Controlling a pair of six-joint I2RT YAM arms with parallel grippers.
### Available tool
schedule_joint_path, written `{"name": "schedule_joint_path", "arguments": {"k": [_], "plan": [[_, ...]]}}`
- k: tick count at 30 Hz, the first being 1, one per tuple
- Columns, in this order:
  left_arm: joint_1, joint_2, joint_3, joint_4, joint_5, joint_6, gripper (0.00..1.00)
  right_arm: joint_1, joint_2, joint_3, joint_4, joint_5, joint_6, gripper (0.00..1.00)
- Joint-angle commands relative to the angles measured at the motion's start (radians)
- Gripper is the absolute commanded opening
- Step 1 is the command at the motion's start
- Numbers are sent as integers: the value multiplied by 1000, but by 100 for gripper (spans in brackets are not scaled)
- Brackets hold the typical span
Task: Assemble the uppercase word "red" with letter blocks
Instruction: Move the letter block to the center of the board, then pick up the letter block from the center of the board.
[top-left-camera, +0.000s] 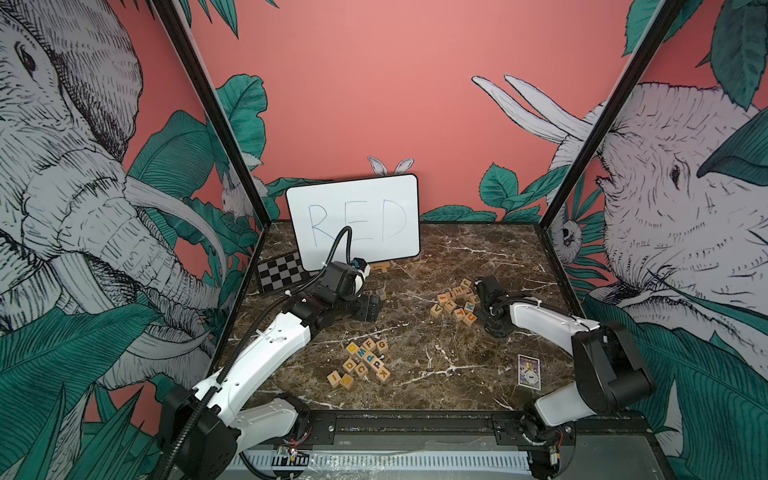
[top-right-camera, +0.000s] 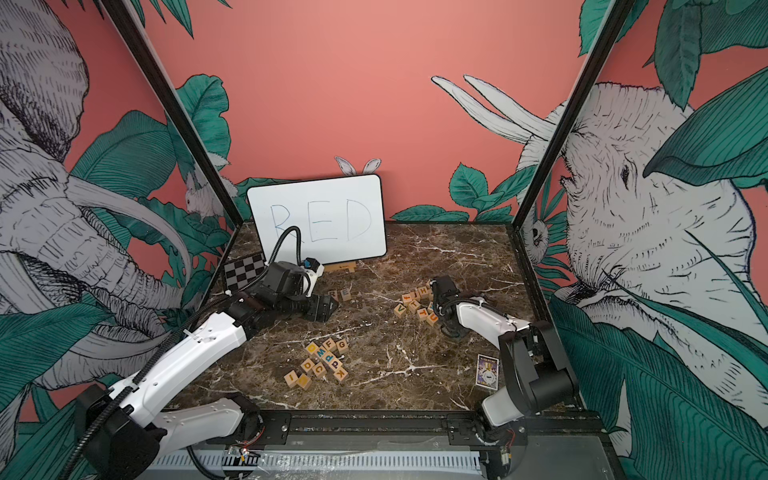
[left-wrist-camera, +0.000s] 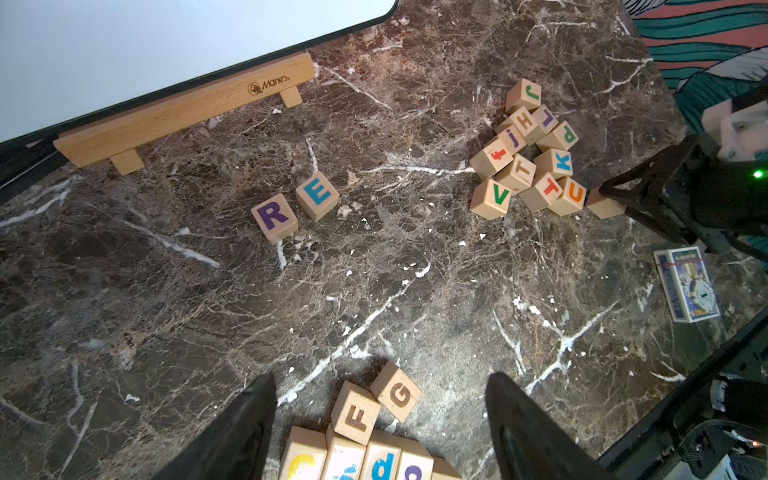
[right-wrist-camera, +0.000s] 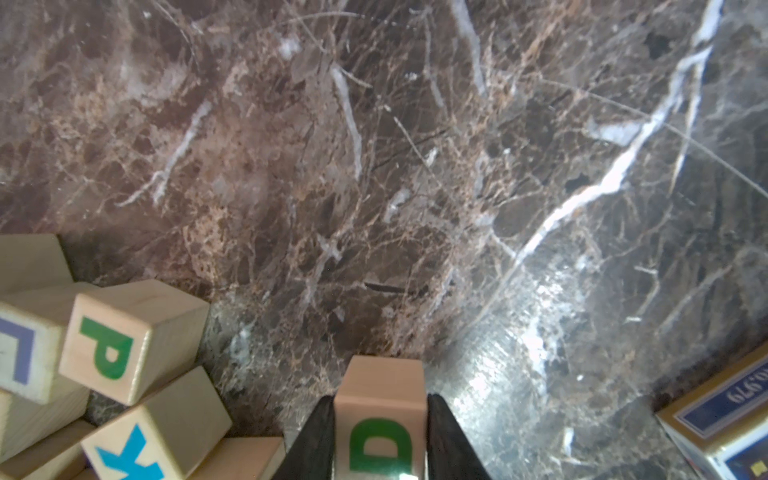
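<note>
The right pincer (right-wrist-camera: 380, 398) is closed to a narrow gap on the D block (right-wrist-camera: 381, 444), its jaws flat against two sides. It is low over the marble table (right-wrist-camera: 374, 166); whether the block touches it I cannot tell. The board (top-left-camera: 353, 220) stands far to the pincer's left, at the back. The left pincer (left-wrist-camera: 380, 377), also well left, gapes wide and holds nothing. A heap of blocks (left-wrist-camera: 528, 153) lies just beside the right pincer, on its left. A second heap (top-left-camera: 363, 361) lies left and nearer the bases, and a card box (left-wrist-camera: 688, 286) sits near, base-ward. R (left-wrist-camera: 274, 216) and E (left-wrist-camera: 318, 195) sit side by side before the board.
</note>
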Motion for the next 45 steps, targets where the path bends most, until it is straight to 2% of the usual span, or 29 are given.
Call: {"name": "schedule_joint_path", "arguments": {"k": [1, 8, 10, 14, 18, 23, 25, 27, 30, 32, 34, 36, 41, 45], "plan": [[0, -35, -12, 14, -11, 6, 81, 12, 18, 25, -18, 34, 154, 36], [0, -37, -13, 16, -15, 9, 81, 21, 1, 32, -8, 48, 113, 41], [0, -37, -13, 16, -14, 10, 81, 30, -29, 34, 2, 67, 66, 44], [-1, -37, -13, 16, -15, 12, 81, 46, -110, 34, 37, 110, -148, 49], [0, -36, -12, 14, -16, 13, 81, 55, -237, 11, 90, 110, -455, 52], [-1, -37, -13, 17, -14, 13, 81, 55, -452, -117, 285, 37, -964, 57], [0, -36, -14, 19, -14, 15, 81, 55, -544, -157, 330, 14, -1134, 56], [-1, -34, -12, 16, -17, 17, 81, 55, -634, -207, 375, -58, -1314, 55], [-1, -37, -13, 16, -18, 17, 82, 55, -716, -242, 344, -244, -1603, 53], [-1, -39, -16, 22, -11, 15, 82, 55, -699, -206, 278, -271, -1632, 56], [0, -41, -18, 22, -15, 15, 81, 55, -640, -160, 185, -321, -1724, 56], [0, -45, -18, 23, -17, 13, 81, 55, -557, -119, 91, -307, -1783, 58], [-1, -60, -24, 32, 0, 3, 82, 54, -410, -46, -138, -394, -1870, 62], [-1, -67, -29, 42, 11, -5, 82, 43, -357, -56, -149, -341, -1881, 67]]}}
